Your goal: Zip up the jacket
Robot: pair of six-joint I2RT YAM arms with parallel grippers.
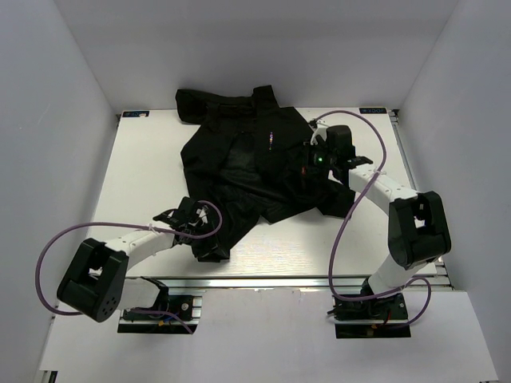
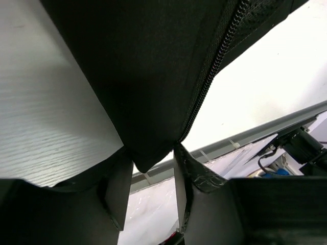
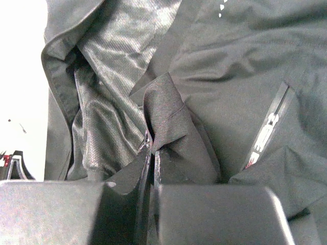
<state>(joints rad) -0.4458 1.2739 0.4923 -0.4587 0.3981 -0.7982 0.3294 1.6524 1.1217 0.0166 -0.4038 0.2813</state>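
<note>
The black jacket (image 1: 239, 167) lies crumpled on the middle of the white table (image 1: 144, 175), its small dotted mark (image 1: 271, 140) facing up. My left gripper (image 1: 200, 231) is at its near-left hem corner. In the left wrist view the fingers (image 2: 186, 178) are closing on that corner (image 2: 150, 153), and the zipper teeth (image 2: 209, 76) run straight up from it. My right gripper (image 1: 313, 163) is on the jacket's right side. In the right wrist view its jaws (image 3: 152, 150) stand almost together on a raised fabric fold (image 3: 168, 117), with a small shiny bit at the tip.
Purple cables (image 1: 351, 215) loop from both arms over the table. White walls close in the left, right and back. The table's metal front rail (image 1: 279, 279) runs just in front of the left gripper. A white lettered strip (image 3: 265, 132) shows on the jacket beside the right gripper.
</note>
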